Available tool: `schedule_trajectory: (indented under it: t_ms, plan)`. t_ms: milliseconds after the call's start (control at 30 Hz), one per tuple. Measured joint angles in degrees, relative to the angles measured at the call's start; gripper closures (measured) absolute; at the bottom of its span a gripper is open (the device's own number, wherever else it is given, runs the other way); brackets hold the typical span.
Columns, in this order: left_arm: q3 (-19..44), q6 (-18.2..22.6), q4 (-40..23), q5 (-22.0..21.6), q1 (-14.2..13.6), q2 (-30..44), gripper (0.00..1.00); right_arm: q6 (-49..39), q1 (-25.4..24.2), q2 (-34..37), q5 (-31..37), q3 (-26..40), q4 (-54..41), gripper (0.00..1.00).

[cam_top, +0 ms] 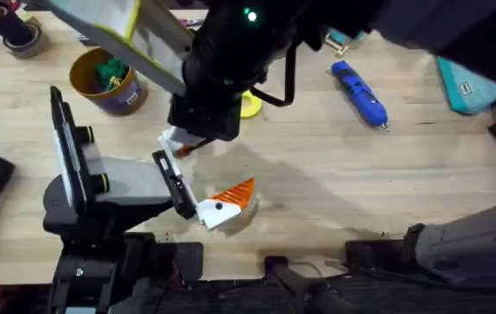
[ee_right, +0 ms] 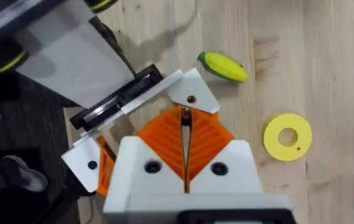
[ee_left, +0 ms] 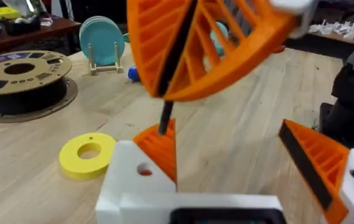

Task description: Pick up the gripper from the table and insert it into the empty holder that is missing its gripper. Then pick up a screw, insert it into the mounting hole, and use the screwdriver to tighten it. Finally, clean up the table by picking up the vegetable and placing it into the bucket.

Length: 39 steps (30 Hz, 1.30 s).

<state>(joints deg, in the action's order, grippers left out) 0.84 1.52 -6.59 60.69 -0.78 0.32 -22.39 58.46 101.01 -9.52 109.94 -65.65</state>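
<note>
One screwdriver (cam_top: 360, 92), tip toward the table's near-right.

No text, label, brand or number can be read: the band on the bucket (cam_top: 108, 83) is too blurred to make out.

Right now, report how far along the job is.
Seemingly done: the gripper sits in the holder. In hand: the right pincer is shut on a thin screw by the mounting hole. Left: the screwdriver lies untouched, and the vegetable is on the table, not in the bucket.
</note>
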Motion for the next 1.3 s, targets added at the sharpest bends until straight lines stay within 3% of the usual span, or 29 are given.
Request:
schedule_trajectory:
  t_ms: [1300]
  plan:
    - [0.00,0.00,-0.01,0.00,0.00,-0.01,0.015,-1.29,-0.42,0.00,0.00,-3.73,4.28,0.995]
